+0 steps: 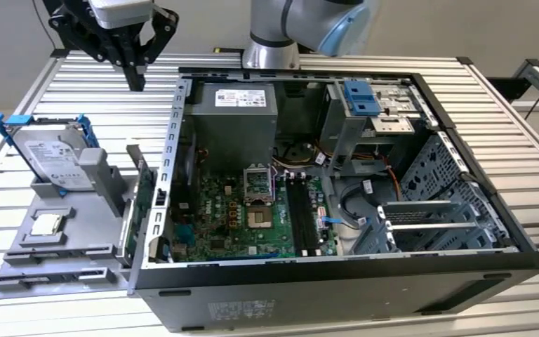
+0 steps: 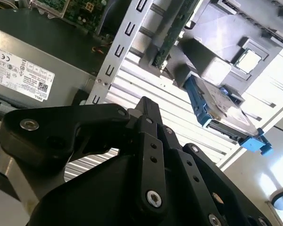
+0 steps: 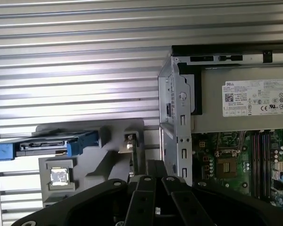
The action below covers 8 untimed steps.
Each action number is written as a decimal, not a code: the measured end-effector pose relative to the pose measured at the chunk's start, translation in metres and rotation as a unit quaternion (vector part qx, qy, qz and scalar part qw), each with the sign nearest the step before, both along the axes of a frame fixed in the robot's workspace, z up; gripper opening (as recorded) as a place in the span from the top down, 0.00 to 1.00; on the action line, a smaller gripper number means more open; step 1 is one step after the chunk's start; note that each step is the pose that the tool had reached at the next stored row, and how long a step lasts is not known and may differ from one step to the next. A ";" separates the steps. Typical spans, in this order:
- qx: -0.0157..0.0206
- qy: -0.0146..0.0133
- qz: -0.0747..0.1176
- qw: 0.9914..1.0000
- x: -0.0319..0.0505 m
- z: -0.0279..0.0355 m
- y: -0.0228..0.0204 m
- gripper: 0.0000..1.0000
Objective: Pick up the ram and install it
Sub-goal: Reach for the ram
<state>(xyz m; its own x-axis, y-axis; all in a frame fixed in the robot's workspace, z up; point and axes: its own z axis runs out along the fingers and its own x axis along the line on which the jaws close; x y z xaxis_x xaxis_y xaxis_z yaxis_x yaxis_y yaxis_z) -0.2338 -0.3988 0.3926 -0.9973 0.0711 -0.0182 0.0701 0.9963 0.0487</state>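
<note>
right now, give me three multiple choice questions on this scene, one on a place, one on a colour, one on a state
1. The ram stands:
A. in the grey holder
B. inside the case
C. on the drive

2. The drive's frame is:
A. red
B. blue
C. yellow

3. The gripper:
A. holds the ram
B. holds the drive
C. holds nothing

Answers:
1 A: it stands on edge in the holder's slot, just outside the case wall.
2 B: blue rails show at both ends of the drive.
3 C: it hangs shut above the table, apart from the holder, with nothing in it.
</note>
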 end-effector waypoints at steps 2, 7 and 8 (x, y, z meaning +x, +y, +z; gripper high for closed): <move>0.000 0.000 0.000 1.000 -0.0053 0.0000 0.0000 1.00; 0.000 0.000 0.000 1.000 -0.0194 0.0000 0.0000 1.00; 0.000 0.000 0.000 1.000 -0.0226 0.0000 0.0000 1.00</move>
<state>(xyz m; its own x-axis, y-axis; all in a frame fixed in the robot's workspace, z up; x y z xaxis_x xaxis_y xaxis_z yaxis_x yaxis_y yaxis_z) -0.2563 -0.3988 0.3926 -0.9973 0.0711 -0.0178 0.0702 0.9963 0.0487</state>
